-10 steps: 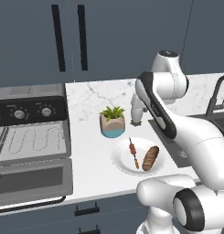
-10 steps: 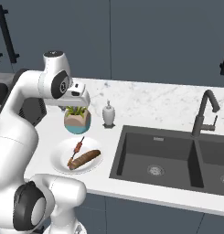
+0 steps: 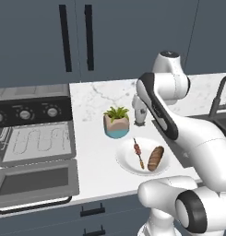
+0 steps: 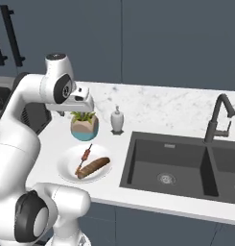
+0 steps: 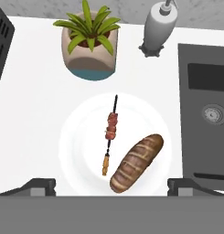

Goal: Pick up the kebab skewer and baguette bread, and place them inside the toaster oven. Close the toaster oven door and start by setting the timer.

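Little has shifted since the earlier look: arm posture and plate contents read the same, slight base travel to the left evident. Toaster oven (image 3: 33,138) stands at counter's left end, its door (image 3: 37,182) dropped open, rack exposed, nothing inside yet. White plate (image 5: 81,151) sits on the counter btwn oven and sink (image 4: 169,166), just in front of a potted plant (image 5: 89,45); soap bottle (image 5: 157,28) beside that. Baguette bread (image 5: 136,162) and kebab skewer (image 5: 110,132) lie side by side on the plate, not touching; neither lifted. Gripper (image 5: 111,185) hangs above the plate, fingers spread wide, holding nothing. Key relation: in hand view both items sit directly ahead of and btwn the fingertips; skewer's long axis runs roughly away from the tips, i.e. square to the closing line, so a straight descent should pinch it across the stick w/o wrist roll. Baguette lies slantwise.
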### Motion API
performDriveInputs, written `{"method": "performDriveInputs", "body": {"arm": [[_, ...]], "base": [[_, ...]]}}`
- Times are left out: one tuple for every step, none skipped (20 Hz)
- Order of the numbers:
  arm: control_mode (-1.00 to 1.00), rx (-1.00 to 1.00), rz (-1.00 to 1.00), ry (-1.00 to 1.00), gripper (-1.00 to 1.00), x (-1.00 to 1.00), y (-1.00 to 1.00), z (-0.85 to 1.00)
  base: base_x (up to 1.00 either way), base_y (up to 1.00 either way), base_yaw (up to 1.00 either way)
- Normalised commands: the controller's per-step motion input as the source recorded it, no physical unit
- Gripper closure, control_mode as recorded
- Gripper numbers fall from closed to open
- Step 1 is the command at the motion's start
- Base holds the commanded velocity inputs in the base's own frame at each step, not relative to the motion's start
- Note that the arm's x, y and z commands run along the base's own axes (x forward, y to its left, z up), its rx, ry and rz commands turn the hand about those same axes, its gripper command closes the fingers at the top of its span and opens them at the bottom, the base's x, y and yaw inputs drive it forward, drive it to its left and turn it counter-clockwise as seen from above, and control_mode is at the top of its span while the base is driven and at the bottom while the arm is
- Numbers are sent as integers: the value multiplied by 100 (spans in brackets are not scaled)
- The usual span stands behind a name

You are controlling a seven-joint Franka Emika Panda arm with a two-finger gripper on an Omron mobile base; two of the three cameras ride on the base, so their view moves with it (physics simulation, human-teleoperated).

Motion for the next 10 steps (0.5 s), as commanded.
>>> {"method": "performDriveInputs", "body": {"arm": [[100, 0, 0, 0, -100, 0, 0, 0], [100, 0, 0, 0, -100, 0, 0, 0], [100, 0, 0, 0, -100, 0, 0, 0], [100, 0, 0, 0, -100, 0, 0, 0], [100, 0, 0, 0, -100, 0, 0, 0], [100, 0, 0, 0, -100, 0, 0, 0], [100, 0, 0, 0, -100, 0, 0, 0], [100, 0, 0, 0, -100, 0, 0, 0], [100, 0, 0, 0, -100, 0, 0, 0], [100, 0, 0, 0, -100, 0, 0, 0]], "base": [[0, 100, 0], [0, 100, -4], [0, 100, -5], [0, 98, -7], [0, 100, -7], [0, 96, -6], [-4, 99, -4], [-12, 95, -1], [-22, 88, 0], [-36, 59, 0]]}}
